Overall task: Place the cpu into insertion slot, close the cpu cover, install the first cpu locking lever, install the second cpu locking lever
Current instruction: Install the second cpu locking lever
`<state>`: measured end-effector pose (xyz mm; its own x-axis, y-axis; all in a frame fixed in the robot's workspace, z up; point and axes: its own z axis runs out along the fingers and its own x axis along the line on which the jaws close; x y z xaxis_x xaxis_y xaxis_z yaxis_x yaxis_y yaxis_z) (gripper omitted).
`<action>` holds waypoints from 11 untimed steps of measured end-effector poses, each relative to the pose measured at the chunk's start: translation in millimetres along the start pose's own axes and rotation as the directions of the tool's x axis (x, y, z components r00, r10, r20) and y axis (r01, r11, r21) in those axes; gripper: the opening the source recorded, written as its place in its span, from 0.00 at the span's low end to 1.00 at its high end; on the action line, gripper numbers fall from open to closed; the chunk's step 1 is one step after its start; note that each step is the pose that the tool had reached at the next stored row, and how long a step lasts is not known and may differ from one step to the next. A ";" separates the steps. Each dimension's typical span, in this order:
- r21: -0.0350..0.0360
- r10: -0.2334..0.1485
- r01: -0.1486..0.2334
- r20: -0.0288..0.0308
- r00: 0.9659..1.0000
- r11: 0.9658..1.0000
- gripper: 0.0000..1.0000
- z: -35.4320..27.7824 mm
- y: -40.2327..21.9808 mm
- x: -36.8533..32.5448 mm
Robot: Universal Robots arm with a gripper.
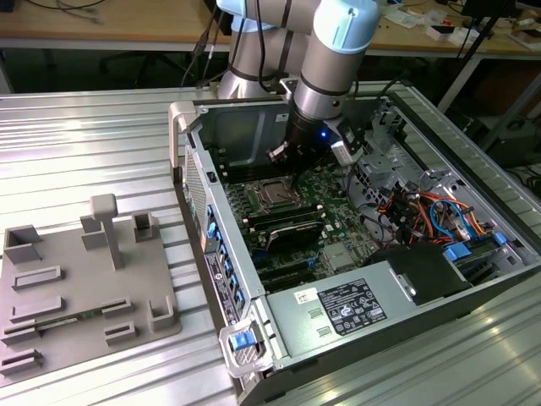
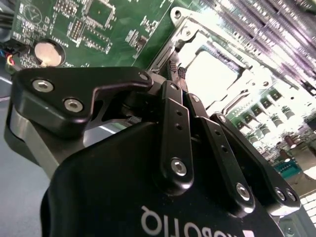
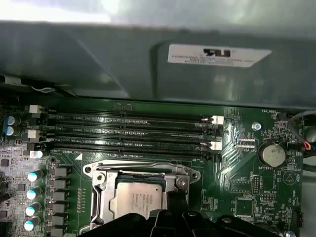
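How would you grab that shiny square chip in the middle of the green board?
Probably by two opposite side edges, coming straight down from above. The cpu lies flat and thin, top face up, so there's nothing else to pinch. The cpu cover seems to sit as a silver frame over its edges now, so that would need lifting first.

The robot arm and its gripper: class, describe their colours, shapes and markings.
The arm is a silver-grey tube with pale blue joint caps and a small blue light near its dark wrist. The gripper has black linked fingers with silver screws, a black body and white lettering.
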<state>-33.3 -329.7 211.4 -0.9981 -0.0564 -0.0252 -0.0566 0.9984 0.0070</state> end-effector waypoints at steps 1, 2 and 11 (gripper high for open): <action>0.001 0.000 0.000 0.000 1.000 1.000 0.11 0.0 -2.1 0.1; 0.003 0.001 -0.001 0.000 1.000 1.000 0.11 -0.1 -4.5 0.0; 0.013 0.009 -0.009 -0.001 1.000 1.000 0.11 -0.3 -11.9 -1.0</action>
<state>-31.7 -341.5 211.6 -0.9986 -0.0474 -0.0241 -0.0472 0.9989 -0.0061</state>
